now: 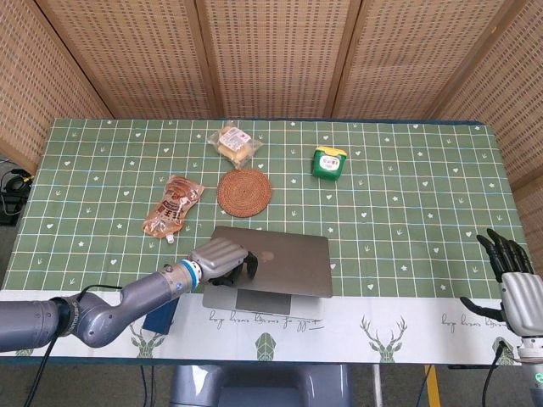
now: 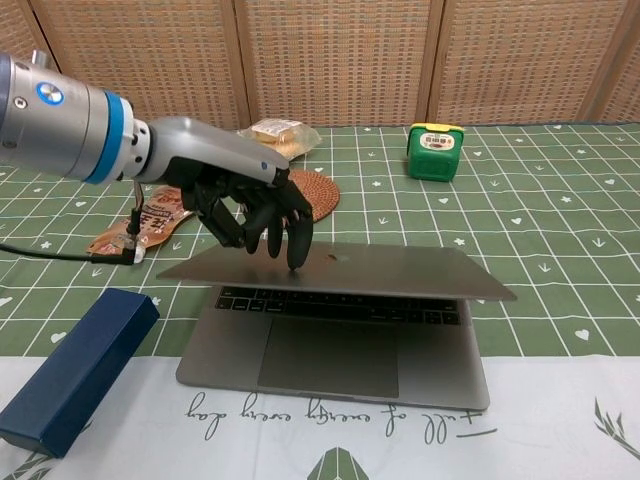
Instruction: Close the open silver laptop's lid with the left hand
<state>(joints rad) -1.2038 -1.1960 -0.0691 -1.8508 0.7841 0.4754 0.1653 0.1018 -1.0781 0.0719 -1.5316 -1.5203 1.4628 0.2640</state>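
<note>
The silver laptop (image 1: 280, 263) (image 2: 360, 272) lies near the table's front edge with its lid lowered almost flat; a narrow gap still shows the keyboard and trackpad (image 2: 330, 355) in the chest view. My left hand (image 1: 221, 258) (image 2: 245, 200) presses down on the lid's left part with its fingertips (image 2: 293, 255) touching the back of the lid, and holds nothing. My right hand (image 1: 513, 271) stays at the far right edge of the head view, off the table, with its fingers spread and nothing in it.
A dark blue box (image 2: 75, 368) lies left of the laptop. Behind the laptop are a woven coaster (image 1: 245, 192), an orange snack pouch (image 1: 172, 205), a wrapped bun (image 1: 232, 142) and a green tin (image 1: 330, 161).
</note>
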